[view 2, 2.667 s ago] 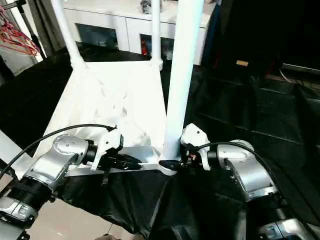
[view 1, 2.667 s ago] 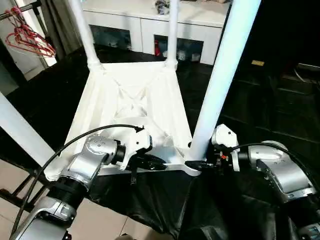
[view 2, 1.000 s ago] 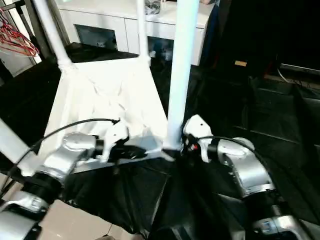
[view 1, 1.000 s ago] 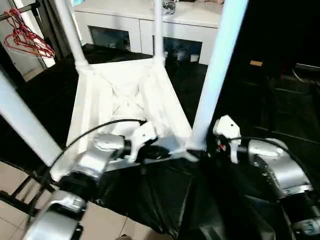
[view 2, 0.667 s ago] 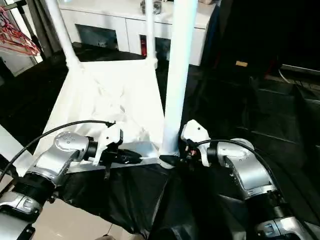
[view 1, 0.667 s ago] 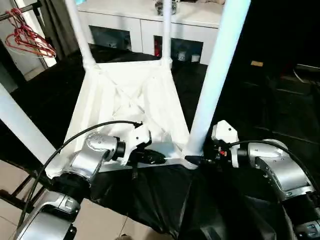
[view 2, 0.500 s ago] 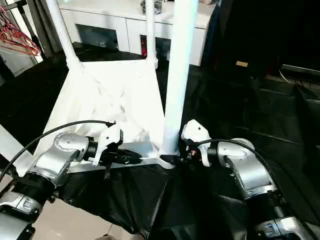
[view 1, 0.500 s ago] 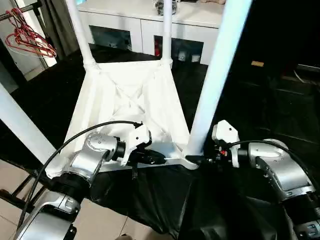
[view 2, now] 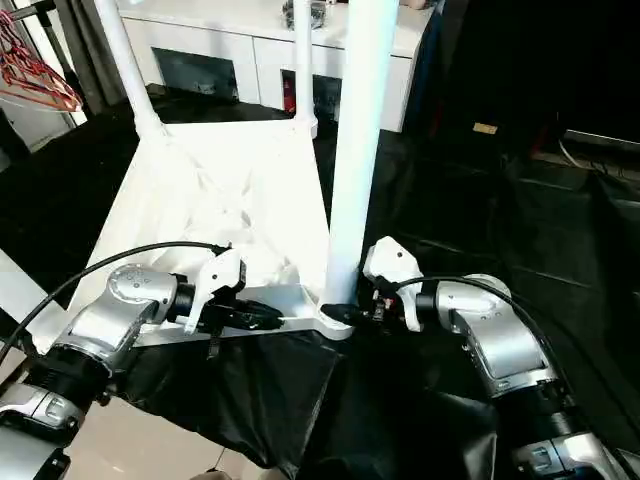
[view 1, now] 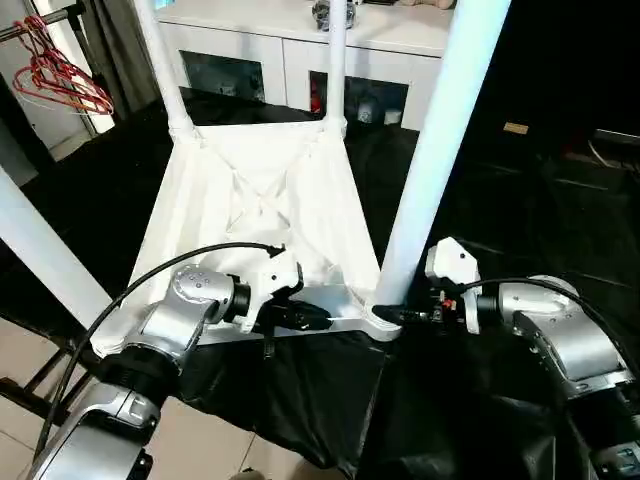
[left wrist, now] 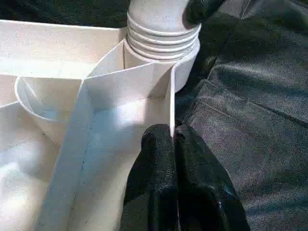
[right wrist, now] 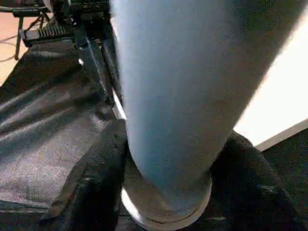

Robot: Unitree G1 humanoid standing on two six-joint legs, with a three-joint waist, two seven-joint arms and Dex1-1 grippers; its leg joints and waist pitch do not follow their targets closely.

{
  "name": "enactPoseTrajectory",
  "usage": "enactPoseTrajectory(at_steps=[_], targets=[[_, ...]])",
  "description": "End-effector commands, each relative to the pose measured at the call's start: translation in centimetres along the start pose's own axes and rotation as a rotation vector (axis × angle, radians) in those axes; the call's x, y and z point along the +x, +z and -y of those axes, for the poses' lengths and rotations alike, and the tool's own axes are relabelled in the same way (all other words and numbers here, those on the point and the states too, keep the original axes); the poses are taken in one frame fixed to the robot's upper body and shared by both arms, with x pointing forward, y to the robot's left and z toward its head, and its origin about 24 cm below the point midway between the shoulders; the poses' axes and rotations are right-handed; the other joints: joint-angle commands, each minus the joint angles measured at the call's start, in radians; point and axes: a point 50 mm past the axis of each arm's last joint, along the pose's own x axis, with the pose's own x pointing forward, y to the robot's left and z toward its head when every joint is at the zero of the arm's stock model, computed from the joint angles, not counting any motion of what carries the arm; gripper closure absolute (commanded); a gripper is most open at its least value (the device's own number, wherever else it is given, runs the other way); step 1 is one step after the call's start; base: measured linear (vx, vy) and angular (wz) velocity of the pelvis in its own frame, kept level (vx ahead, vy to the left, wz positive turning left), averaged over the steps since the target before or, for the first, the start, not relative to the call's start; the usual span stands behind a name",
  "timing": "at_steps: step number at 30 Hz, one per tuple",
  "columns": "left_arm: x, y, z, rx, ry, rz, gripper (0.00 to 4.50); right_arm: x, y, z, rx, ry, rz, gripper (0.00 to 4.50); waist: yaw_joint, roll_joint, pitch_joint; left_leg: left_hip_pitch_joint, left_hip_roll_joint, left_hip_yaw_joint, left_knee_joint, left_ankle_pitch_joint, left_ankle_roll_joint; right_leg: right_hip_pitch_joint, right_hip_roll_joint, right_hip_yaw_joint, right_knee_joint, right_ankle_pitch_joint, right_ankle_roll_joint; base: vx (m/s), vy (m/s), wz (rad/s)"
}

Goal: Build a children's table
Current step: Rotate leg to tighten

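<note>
The children's table lies upside down on a black cloth, its X-ribbed white tabletop (view 1: 260, 200) facing up. Two far legs (view 1: 336, 60) stand in their sockets, and a near left leg (view 1: 40, 260) rises at the left edge. My left gripper (view 1: 318, 318) is shut on the tabletop's near rim; in the left wrist view its fingers (left wrist: 159, 163) pinch the thin rim wall just short of the ribbed corner socket (left wrist: 163, 29). My right gripper (view 1: 388, 316) is closed around the base of the near right leg (view 1: 430, 150), with one finger (right wrist: 96, 178) on each side of the tube.
A white glass-door cabinet (view 1: 300, 50) stands behind the table. Red hangers (view 1: 60, 80) hang on a rack at the far left. The black cloth (view 1: 300, 400) drapes over the front edge, with tiled floor (view 1: 30, 350) at the lower left.
The head view swayed and has settled again. Both grippers keep their holds on the rim and the near right leg; the table stands much as before.
</note>
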Motion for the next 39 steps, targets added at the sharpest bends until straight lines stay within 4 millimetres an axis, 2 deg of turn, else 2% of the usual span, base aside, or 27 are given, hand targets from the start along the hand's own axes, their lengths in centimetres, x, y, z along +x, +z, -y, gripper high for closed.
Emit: enactPoseTrajectory(at_steps=[1,2,8,18,22,28,31,39], targets=[[0.01,1.36,-0.13,0.055,0.004,0.042,4.5,0.8,-0.9,-0.96,0.054,0.077,-0.026,1.55,0.002,-0.013,-0.061,0.006,0.039,-0.006,-0.067,-0.17,0.059,0.057,-0.066,0.044,-0.07,-0.2,-0.22,0.0,0.0,0.0],[0.04,1.37,-0.12,0.055,0.003,0.042,4.5,0.77,-0.94,-1.07,0.068,0.091,-0.028,1.31,0.002,-0.014,-0.061,0.006,0.039,-0.007,-0.067,-0.169,0.058,0.058,-0.066,0.044,-0.069,-0.201,-0.219,0.0,0.0,0.0],[0.17,1.36,-0.07,0.056,0.001,0.043,4.5,0.91,-1.15,-0.94,0.006,0.039,-0.058,0.87,0.003,-0.011,-0.061,0.006,0.039,-0.007,-0.067,-0.164,0.053,0.056,-0.067,0.044,-0.069,-0.194,-0.219,0.0,0.0,0.0],[0.12,1.37,-0.14,0.058,0.001,0.039,4.5,0.88,-1.01,-0.76,0.003,0.031,-0.047,0.87,0.004,-0.013,-0.063,0.006,0.038,-0.006,-0.065,-0.159,0.058,0.058,-0.066,0.044,-0.066,-0.176,-0.223,0.0,0.0,0.0],[0.1,1.37,-0.15,0.057,0.0,0.038,4.5,0.96,-1.06,-0.71,0.001,0.026,-0.047,1.3,0.004,-0.012,-0.063,0.008,0.039,-0.007,-0.066,-0.164,0.054,0.057,-0.066,0.045,-0.067,-0.182,-0.223,0.0,0.0,0.0],[0.05,1.31,-0.11,0.057,0.001,0.036,4.5,1.19,-1.31,-0.8,-0.021,0.018,-0.067,1.61,0.004,-0.011,-0.063,0.007,0.038,-0.006,-0.065,-0.16,0.056,0.057,-0.065,0.044,-0.065,-0.164,-0.227,0.0,0.0,0.0],[0.09,1.28,-0.08,0.056,0.001,0.036,4.5,1.25,-1.33,-0.83,-0.022,0.019,-0.066,1.92,0.004,-0.011,-0.063,0.008,0.039,-0.006,-0.065,-0.165,0.055,0.057,-0.065,0.044,-0.066,-0.17,-0.227,0.0,0.0,0.0],[-0.07,1.11,-0.06,0.053,0.004,0.031,4.5,1.39,-1.57,-1.08,-0.021,0.031,-0.07,2.06,0.004,-0.011,-0.063,0.008,0.038,-0.007,-0.066,-0.167,0.056,0.057,-0.065,0.045,-0.066,-0.175,-0.225,0.0,0.0,0.0]])
